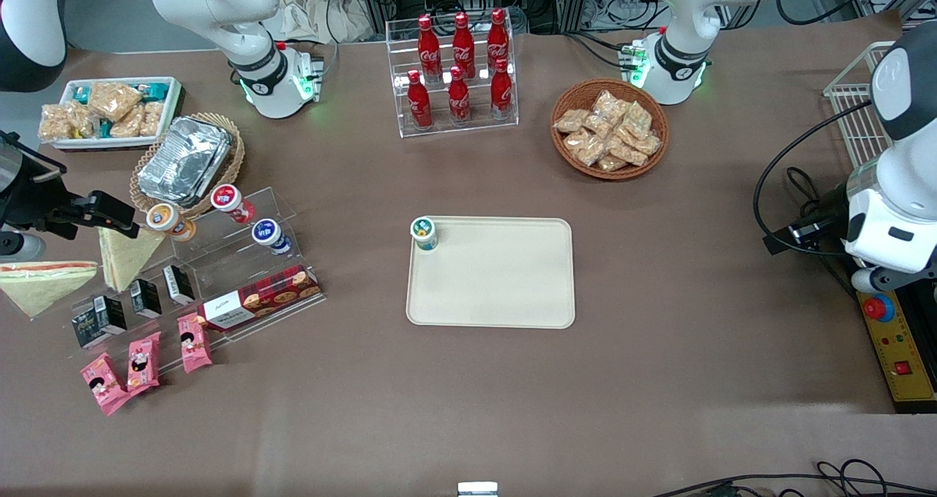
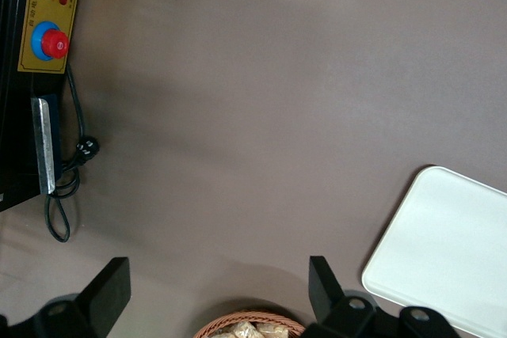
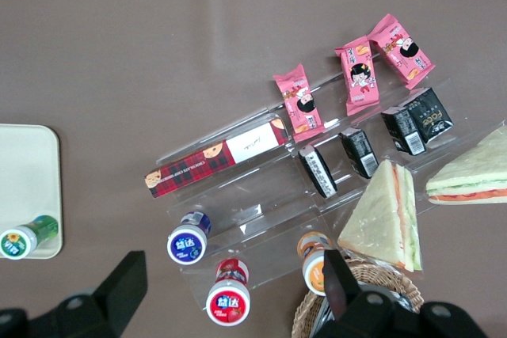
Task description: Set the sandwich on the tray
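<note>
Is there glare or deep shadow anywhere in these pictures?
Front view: glare on the foil trays; soft shadow beside the tray. Right wrist view: even light, sandwich sharp, the open gripper dark above the clear rack. Left wrist view: broad soft shadows on the table.

Front cam high, wide; wrist cams down; share tray (image 1: 505, 277).

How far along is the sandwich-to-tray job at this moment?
Early. Nothing looks done: the tray holds only a small cup, and both wedges lie at the working arm's end of the table. In hand: the open pincer hangs empty above the clear rack, beside the sandwich, touching nothing. Left: descend, grip the sandwich, carry it to the tray and release.
</note>
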